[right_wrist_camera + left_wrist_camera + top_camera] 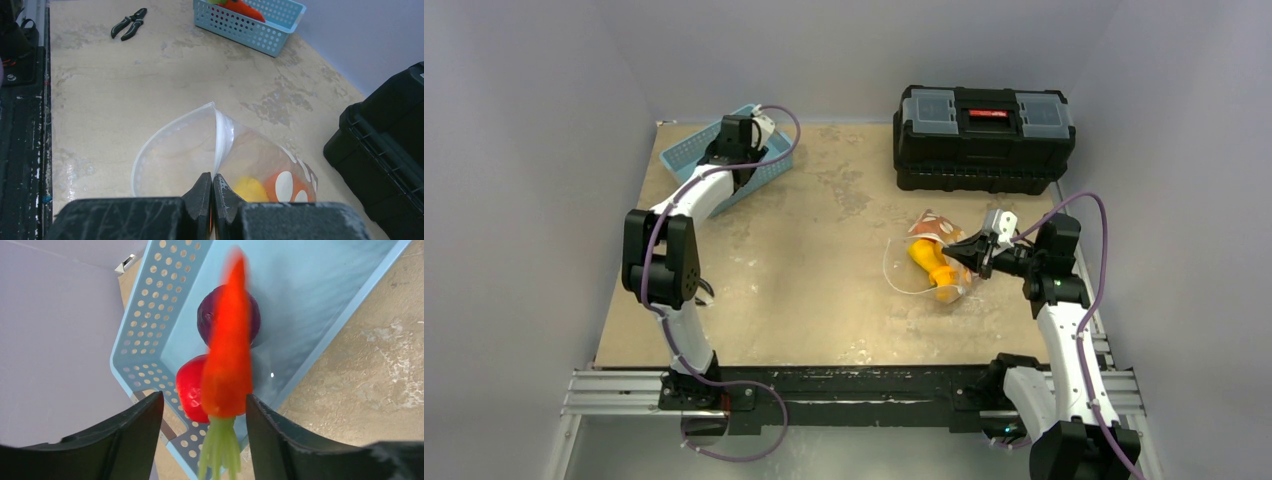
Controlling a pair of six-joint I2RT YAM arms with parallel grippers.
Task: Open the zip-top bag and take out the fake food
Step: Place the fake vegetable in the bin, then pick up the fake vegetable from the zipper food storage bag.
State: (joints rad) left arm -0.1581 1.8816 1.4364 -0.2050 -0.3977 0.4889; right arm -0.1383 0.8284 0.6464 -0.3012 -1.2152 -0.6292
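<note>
Clear polka-dotted zip-top bag [175, 150] lies mouth open on the table [804, 300], right fingers [202, 192] pinched shut on its rim. Yellow and orange fake food [250, 187] inside, yet to come out. Left fingers [135, 435] parted over light-blue perforated basket [145, 330], orange plastic carrot [227, 365] between them. Red piece [190, 390] and purple piece [207, 315] lie in the basket.

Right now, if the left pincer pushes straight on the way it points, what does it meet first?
The left pincer would meet the orange carrot first, blurred, between its spread fingers. Beyond it lie the red piece and purple piece in the blue basket; depth is unclear.
</note>
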